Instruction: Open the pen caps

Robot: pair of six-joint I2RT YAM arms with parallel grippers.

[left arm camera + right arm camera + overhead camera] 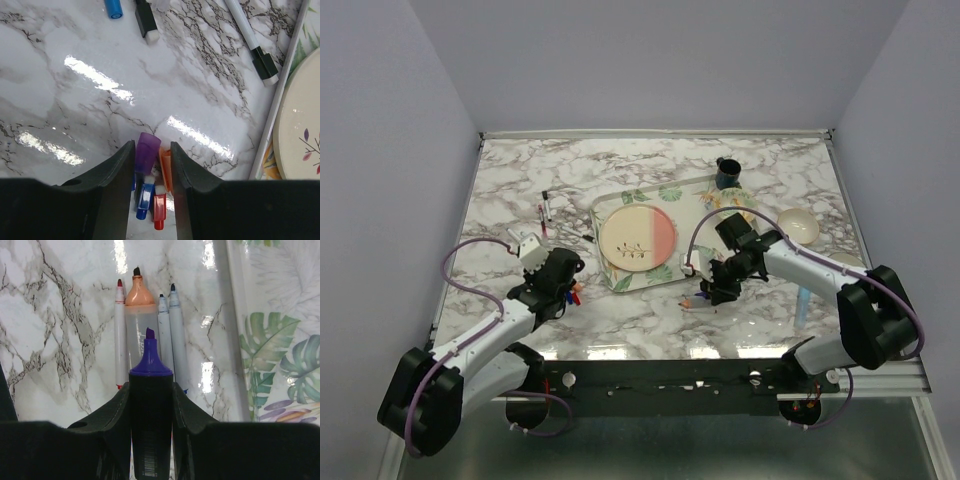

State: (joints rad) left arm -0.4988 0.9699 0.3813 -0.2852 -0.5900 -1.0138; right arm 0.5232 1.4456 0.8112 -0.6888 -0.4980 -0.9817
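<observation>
My left gripper is open and low over a small pile of pen caps: a purple cap beside the left finger, an orange cap, a blue cap and a red cap. In the top view it sits left of the tray, the caps beside it. My right gripper is shut on an uncapped purple highlighter, over uncapped pens on the table: an orange highlighter, a red-tipped marker and two more white markers. In the top view it is just in front of the tray's right end.
A leaf-patterned tray holds a pink-and-cream plate. Capped markers lie at the back left, also in the left wrist view. A dark cup, a white bowl and a light-blue highlighter are on the right.
</observation>
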